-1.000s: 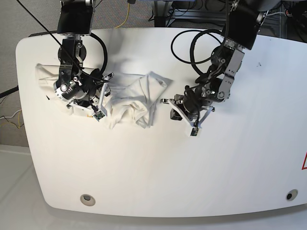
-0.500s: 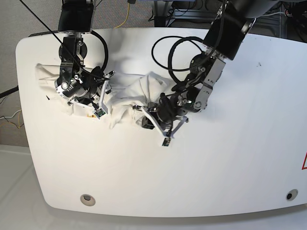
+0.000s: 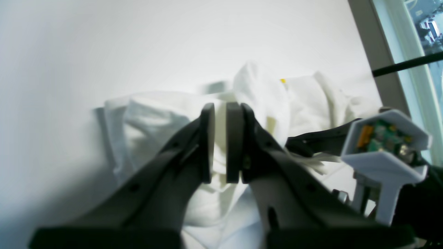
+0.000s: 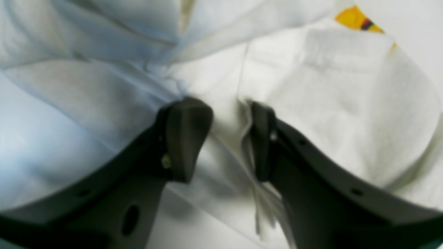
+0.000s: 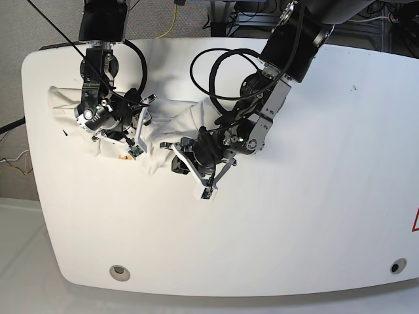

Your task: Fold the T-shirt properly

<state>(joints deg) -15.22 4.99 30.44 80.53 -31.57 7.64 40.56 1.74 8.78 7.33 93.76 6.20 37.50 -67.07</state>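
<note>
The white T-shirt [image 5: 190,121] lies crumpled on the table between my two arms, with one part [image 5: 62,101] spread out under the right arm. My right gripper [image 5: 145,131] is at the shirt's left side. In the right wrist view its jaws [image 4: 230,114] stand a little apart with a fold of the shirt [image 4: 346,103] between them, and a yellow-orange print [image 4: 353,17] shows at the top. My left gripper [image 5: 177,157] is over the shirt's lower right edge. In the left wrist view it [image 3: 220,110] is nearly shut with a narrow slit, and the shirt [image 3: 148,114] lies behind it.
The white table [image 5: 314,216] has rounded corners and two round holes near its front edge [image 5: 118,271] [image 5: 396,266]. A black cable loop [image 5: 216,65] hangs by the left arm. The right arm's camera mount [image 3: 384,145] is close to my left gripper.
My left arm has swung across from the bare table right of the shirt onto the shirt's lower right edge. The right gripper has stayed nearly still, and the shirt has bunched tighter.
</note>
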